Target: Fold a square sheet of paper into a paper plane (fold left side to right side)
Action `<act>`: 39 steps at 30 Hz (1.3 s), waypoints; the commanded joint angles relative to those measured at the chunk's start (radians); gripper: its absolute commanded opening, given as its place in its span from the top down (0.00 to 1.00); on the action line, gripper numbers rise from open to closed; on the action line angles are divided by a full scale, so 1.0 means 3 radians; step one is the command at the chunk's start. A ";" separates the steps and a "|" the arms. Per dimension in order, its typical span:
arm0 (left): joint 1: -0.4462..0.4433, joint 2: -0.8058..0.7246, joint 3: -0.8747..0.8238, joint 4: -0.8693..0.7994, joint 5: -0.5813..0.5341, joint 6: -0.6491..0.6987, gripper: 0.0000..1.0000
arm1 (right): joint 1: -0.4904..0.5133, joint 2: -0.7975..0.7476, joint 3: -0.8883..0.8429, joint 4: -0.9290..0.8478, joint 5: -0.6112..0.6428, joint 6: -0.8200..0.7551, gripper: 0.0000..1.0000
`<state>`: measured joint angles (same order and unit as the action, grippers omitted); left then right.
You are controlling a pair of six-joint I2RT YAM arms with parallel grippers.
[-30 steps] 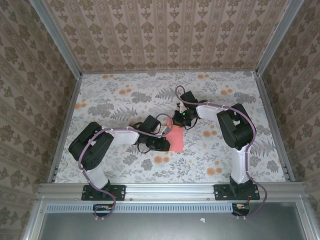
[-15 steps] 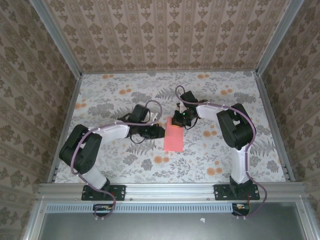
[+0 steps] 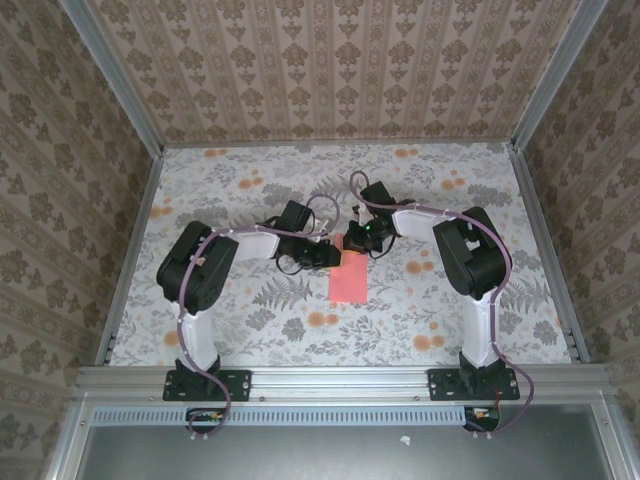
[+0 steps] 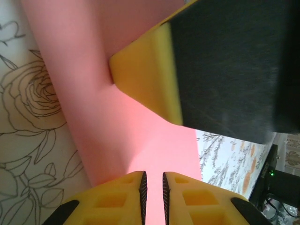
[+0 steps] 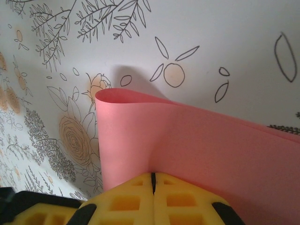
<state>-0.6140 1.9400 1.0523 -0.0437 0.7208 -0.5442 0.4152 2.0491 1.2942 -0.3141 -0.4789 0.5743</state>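
The square sheet of paper (image 3: pixel 347 283), pink-red, lies doubled over at the table's middle. Its rounded, uncreased fold (image 5: pixel 105 96) shows in the right wrist view. My right gripper (image 3: pixel 352 243) is shut, and its tips (image 5: pixel 153 176) press down on the sheet's (image 5: pixel 211 140) far end. In the left wrist view that yellow finger (image 4: pixel 150 75) dents the paper (image 4: pixel 93 84). My left gripper (image 3: pixel 335 255) comes in from the left at the sheet's far left edge. Its jaws (image 4: pixel 152 176) stand a narrow gap apart just over the pink surface, with nothing between them.
The table (image 3: pixel 250 190) has a flower-print cover and is closed in by patterned walls with metal rails (image 3: pixel 130 250) at the sides. Both arms' elbows sit left (image 3: pixel 190 270) and right (image 3: pixel 470 250) of the sheet.
The left gripper left the sheet's near left part, drew off to the left, then came back to its far left edge. The paper now lies more uncovered. The right gripper stayed put.
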 commanded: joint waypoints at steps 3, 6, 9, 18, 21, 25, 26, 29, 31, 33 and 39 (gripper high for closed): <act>-0.0074 0.0062 0.0091 -0.0122 -0.0108 0.0156 0.80 | -0.0009 0.0131 0.0006 -0.0060 0.0124 -0.0081 0.93; -0.0123 0.0078 0.0087 -0.0271 -0.0236 0.0202 0.80 | -0.0008 0.0091 0.0027 -0.0046 0.0119 -0.0098 0.92; -0.0158 0.0092 0.0048 -0.0334 -0.0393 0.0186 0.80 | -0.0013 0.0006 0.0077 -0.0024 0.0115 -0.0122 0.89; -0.0203 0.0030 -0.0076 -0.0274 -0.0520 0.0023 0.81 | -0.0039 -0.0796 -0.0288 -0.0208 0.0333 -0.0236 0.75; -0.0223 0.0012 -0.0077 -0.0274 -0.0541 0.0010 0.81 | -0.0017 -0.1037 -0.0680 -0.0143 0.0189 -0.0106 0.84; -0.0234 -0.0007 -0.0076 -0.0264 -0.0553 -0.0019 0.81 | 0.0120 -0.1127 -0.1068 0.0037 -0.0024 0.0115 0.90; -0.0234 -0.0007 -0.0074 -0.0259 -0.0557 -0.0022 0.81 | 0.0158 -0.1107 -0.1118 0.0079 -0.0055 0.0148 0.90; -0.0236 -0.0009 -0.0059 -0.0263 -0.0566 -0.0032 0.81 | 0.0248 -0.1011 -0.1181 0.0113 -0.0081 0.0190 0.91; -0.0239 -0.0009 -0.0052 -0.0262 -0.0568 -0.0037 0.81 | 0.0275 -0.0954 -0.1203 0.0121 -0.0048 0.0203 0.91; -0.0236 -0.0008 -0.0045 -0.0263 -0.0562 -0.0052 0.81 | 0.0276 -0.0910 -0.1203 0.0092 -0.0013 0.0205 0.92; -0.0193 -0.0082 0.0077 -0.0263 -0.0450 -0.0072 0.78 | 0.0274 -0.0795 -0.1139 -0.0205 0.0186 0.0112 0.92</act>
<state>-0.6727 1.9305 1.0618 -0.0792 0.5838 -0.5537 0.4999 1.7832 0.9394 -0.3027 -0.4656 0.6128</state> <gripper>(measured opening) 0.215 0.079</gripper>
